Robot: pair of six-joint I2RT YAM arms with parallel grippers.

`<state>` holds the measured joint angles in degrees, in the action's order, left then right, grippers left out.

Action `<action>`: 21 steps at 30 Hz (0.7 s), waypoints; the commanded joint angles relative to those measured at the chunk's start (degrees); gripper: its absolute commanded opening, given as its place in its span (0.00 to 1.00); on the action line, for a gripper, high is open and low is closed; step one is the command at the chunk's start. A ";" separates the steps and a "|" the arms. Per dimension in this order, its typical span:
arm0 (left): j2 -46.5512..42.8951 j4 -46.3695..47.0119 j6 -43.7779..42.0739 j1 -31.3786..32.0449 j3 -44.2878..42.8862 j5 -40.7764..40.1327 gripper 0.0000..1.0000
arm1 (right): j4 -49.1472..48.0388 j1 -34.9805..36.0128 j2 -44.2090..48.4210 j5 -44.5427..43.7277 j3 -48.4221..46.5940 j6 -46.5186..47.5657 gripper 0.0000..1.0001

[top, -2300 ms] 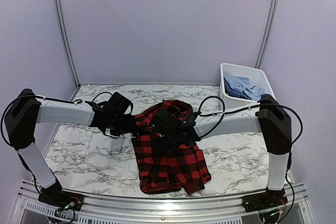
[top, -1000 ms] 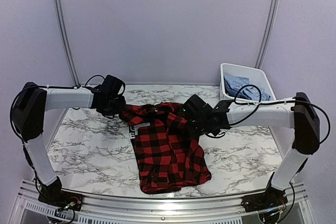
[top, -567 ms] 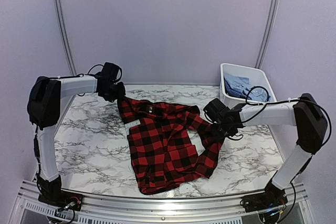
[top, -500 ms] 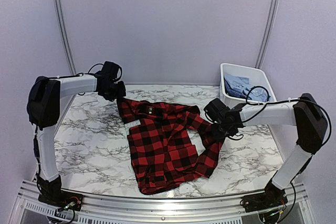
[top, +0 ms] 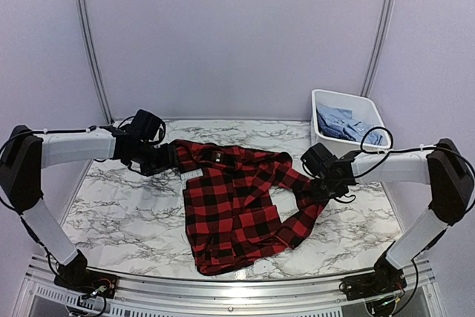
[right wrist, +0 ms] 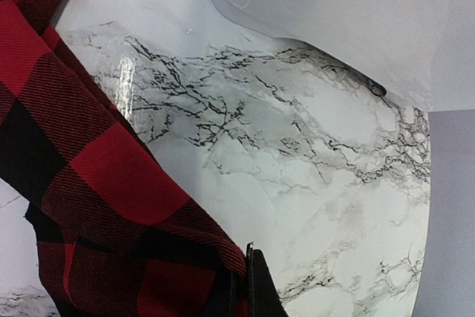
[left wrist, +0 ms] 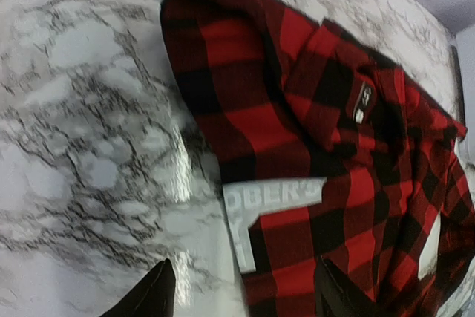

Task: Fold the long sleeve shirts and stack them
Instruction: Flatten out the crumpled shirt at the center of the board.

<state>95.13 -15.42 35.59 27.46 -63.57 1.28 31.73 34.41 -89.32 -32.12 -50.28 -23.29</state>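
Red-and-black buffalo-check flannel shirt: spread on marble counter, collar toward far edge.
Left fingers: spread wide, empty, by the shirt's left shoulder.
Right fingers: pinched on the sleeve.
Light blue shirts: in white tub, far right.

- We list one white plastic tub, far right corner of the table.
- We list one glossy marble-patterned table.
- We list one metal rail, near edge.
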 commanded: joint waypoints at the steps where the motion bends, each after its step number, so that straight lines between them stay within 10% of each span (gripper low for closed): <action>1: -4.76 1.37 4.86 5.32 7.12 2.26 0.66 | 1.57 -1.21 2.44 -1.25 1.12 0.54 0.01; 11: -10.81 2.85 12.12 16.66 16.79 3.93 0.53 | 3.53 -2.17 7.37 -0.02 2.06 -2.64 0.05; 21: -15.02 3.47 18.25 26.47 24.58 2.72 0.45 | 2.14 5.19 13.07 3.48 -1.56 -2.17 0.41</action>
<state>81.60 -12.95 51.05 51.35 -39.92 4.89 34.50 35.55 -77.62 -29.74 -48.25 -25.32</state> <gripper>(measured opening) 0.464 0.376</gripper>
